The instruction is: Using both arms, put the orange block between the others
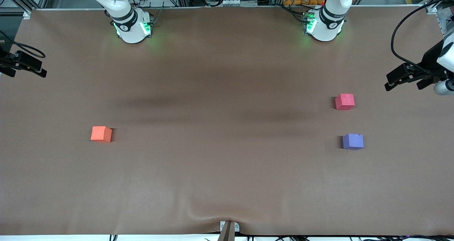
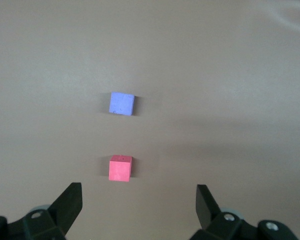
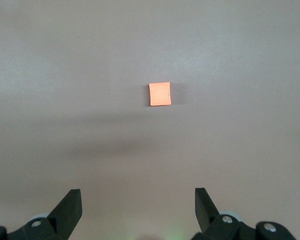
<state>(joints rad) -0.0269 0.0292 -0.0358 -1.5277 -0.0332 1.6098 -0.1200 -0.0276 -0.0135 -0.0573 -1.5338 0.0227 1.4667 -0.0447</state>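
The orange block (image 1: 101, 133) (image 3: 160, 94) lies alone on the brown table toward the right arm's end. The others sit toward the left arm's end: a pinkish-red cube (image 1: 344, 101) (image 2: 120, 168) and a purple-blue cube (image 1: 353, 141) (image 2: 122, 103) with a notch on its top edge, the purple-blue one nearer to the front camera, a gap between them. My left gripper (image 2: 138, 188) hangs open high over the table by the pinkish-red cube, empty. My right gripper (image 3: 137, 191) hangs open and empty, high above the table, the orange block well clear of its fingers. Both hands show in the front view.
My black grippers with cables reach in at both table ends (image 1: 25, 62) (image 1: 408, 76). The brown cover (image 1: 227, 74) bulges into a fold over a clamp (image 1: 228, 228) at the edge nearest the front camera. Both green-lit arm bases (image 1: 133, 28) (image 1: 322, 26) stand along the farthest edge.
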